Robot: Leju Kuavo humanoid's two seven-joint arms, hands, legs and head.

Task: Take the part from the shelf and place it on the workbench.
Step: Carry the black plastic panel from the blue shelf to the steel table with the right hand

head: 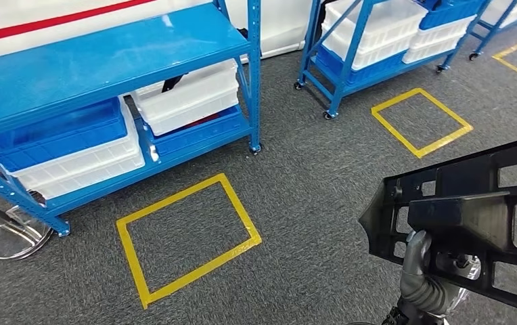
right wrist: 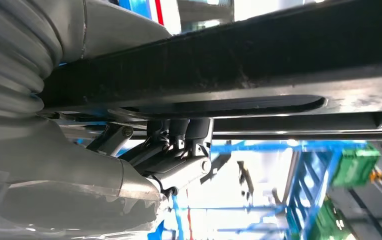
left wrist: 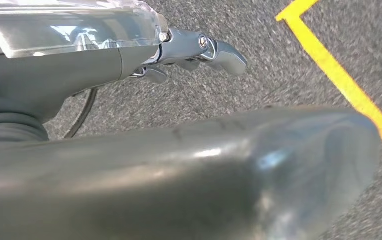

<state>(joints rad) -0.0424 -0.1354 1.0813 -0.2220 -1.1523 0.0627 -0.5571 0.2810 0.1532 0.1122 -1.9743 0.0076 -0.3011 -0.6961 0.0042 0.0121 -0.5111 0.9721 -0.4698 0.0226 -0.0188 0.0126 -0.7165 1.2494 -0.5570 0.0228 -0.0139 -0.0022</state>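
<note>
My right hand (head: 423, 274) is clamped on the black part (head: 465, 223), carrying it flat at my side so it clears the floor. My left hand (left wrist: 199, 50) hangs loose, holding nothing. Farther off stands the blue shelf (head: 107, 61); no workbench yet.

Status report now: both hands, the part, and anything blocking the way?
Right hand grips the black perforated plastic part. Left hand holds nothing, fingers loosely apart above grey carpet. Blue metal shelf stands to the left; no workbench visible.
</note>
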